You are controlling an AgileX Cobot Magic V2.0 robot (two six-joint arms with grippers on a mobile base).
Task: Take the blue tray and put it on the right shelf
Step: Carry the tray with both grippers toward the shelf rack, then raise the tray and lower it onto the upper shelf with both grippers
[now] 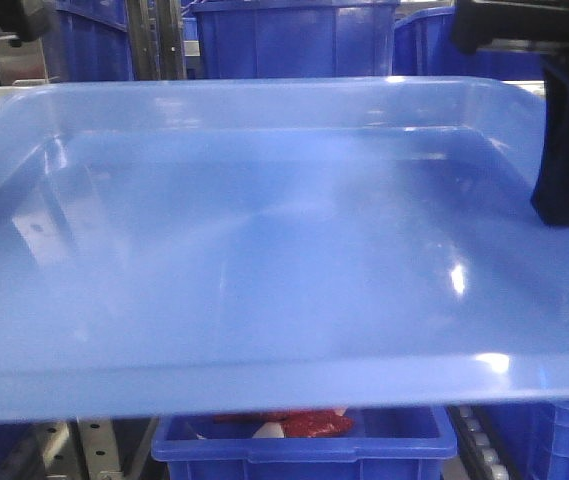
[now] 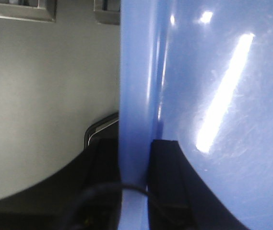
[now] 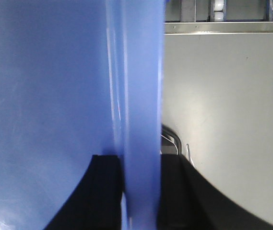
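The blue tray (image 1: 264,250) fills almost the whole front view, held up off any surface with its hollow side upward and its near rim running across the bottom of the frame. The left pincer (image 2: 135,179) is clenched on the tray's left rim, one black finger (image 2: 167,182) inside the wall and the other outside it. The right pincer (image 3: 141,182) grips the opposite rim in the same way; in the front view its dark finger (image 1: 564,150) reaches down inside the tray's right edge. Past that rim the right wrist view shows the right shelf (image 3: 222,27), a steel rail with white rollers (image 3: 218,8) above it. Darker blue bins (image 1: 294,40) stand behind the tray, and another bin (image 1: 304,445) below its near rim holds red and white items (image 1: 294,425).
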